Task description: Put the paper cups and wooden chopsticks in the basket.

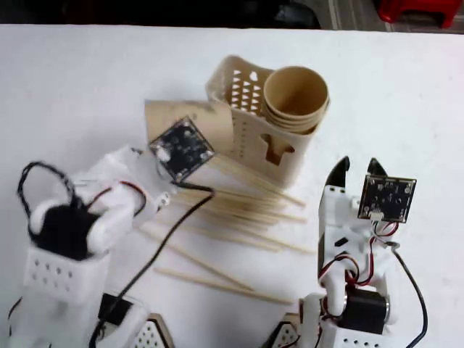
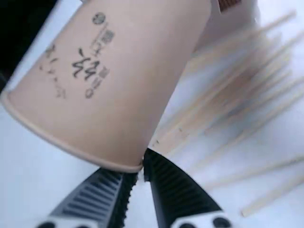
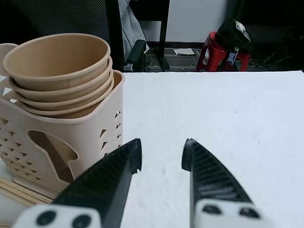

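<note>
One paper cup (image 2: 118,71) in left gripper (image 2: 141,164); right gripper (image 3: 162,145) splayed beside basket (image 3: 109,128)

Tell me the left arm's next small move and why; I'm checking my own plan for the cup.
Probably lift the cup and swing it over the basket. The left hand pinches its rim, it sits beside the basket, not in it, and a stack of cups already stands inside. The chopsticks on the table can wait.

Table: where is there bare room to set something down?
Free: table far left beyond the held cup, and right of the basket. Crowded: the middle, chopsticks strewn in front of the basket.
</note>
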`<state>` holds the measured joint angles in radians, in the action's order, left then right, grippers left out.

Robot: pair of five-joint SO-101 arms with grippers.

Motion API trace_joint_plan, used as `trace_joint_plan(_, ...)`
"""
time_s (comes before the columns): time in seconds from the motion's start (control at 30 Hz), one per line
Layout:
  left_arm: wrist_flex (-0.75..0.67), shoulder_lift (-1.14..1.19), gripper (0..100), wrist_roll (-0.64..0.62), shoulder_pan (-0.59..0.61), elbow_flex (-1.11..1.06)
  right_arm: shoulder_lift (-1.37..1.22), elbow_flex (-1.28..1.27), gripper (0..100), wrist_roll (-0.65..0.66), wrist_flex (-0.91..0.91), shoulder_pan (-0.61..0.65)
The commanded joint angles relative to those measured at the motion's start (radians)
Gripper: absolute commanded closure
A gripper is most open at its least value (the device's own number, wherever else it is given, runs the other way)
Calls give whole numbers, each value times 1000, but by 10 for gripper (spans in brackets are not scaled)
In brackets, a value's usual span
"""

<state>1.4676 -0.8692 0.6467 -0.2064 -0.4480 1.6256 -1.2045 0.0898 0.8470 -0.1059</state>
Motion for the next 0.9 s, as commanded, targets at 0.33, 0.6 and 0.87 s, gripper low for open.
trace_joint_plan(0.33,-186,5,978,-143,-114,224,10,5,850,11,-24,8)
trace_joint_plan(0.6,-127,375,978,-143,-183,534,10,5,850,11,-24,8)
trace_joint_plan(0.87,64,788,976,-135,-216,930,10,5,850,11,-24,8)
